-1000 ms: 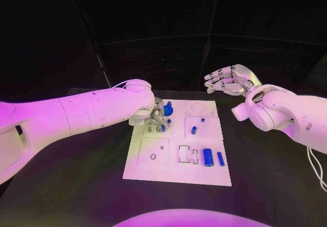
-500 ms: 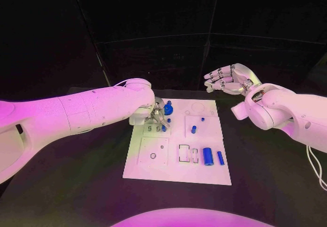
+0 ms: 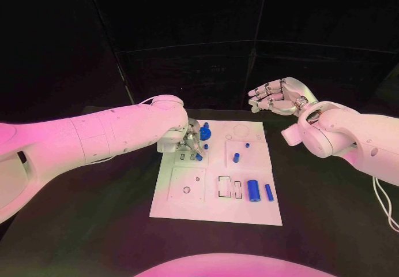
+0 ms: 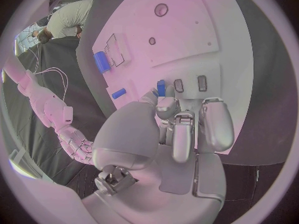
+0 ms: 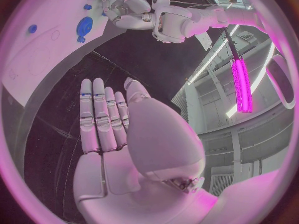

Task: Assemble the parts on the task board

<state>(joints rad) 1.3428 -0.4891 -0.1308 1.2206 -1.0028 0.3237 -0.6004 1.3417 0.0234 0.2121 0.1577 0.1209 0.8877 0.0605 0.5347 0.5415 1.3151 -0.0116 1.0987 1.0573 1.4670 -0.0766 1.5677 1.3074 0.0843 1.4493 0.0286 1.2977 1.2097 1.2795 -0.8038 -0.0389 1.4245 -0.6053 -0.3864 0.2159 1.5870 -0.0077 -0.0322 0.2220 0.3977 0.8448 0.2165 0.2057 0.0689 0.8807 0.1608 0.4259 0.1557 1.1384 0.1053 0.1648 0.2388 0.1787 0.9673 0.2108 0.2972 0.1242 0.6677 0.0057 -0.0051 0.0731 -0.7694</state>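
Note:
The white task board (image 3: 184,209) lies mid-table. My left hand (image 3: 189,142) hovers low over its far left corner, fingers curled, and pinches a small blue peg (image 4: 161,88) just above two narrow slots (image 4: 179,85). A blue knob-shaped part (image 3: 204,135) stands right beside that hand. Small blue pegs (image 3: 236,157) stand in the middle of the board, and a thick blue cylinder (image 3: 253,191) lies with a thinner one (image 3: 269,193) at the near right. My right hand (image 3: 279,97) is raised beyond the board's far right corner, fingers half curled and close together, holding nothing.
Black table (image 3: 332,196) surrounds the board on all sides. An outlined rectangle with a small hole (image 3: 187,190) sits at the board's near left. My left forearm (image 3: 100,138) stretches across the table's left side.
The left hand has shifted only slightly over the far left of the board. The right hand stays raised in the same place.

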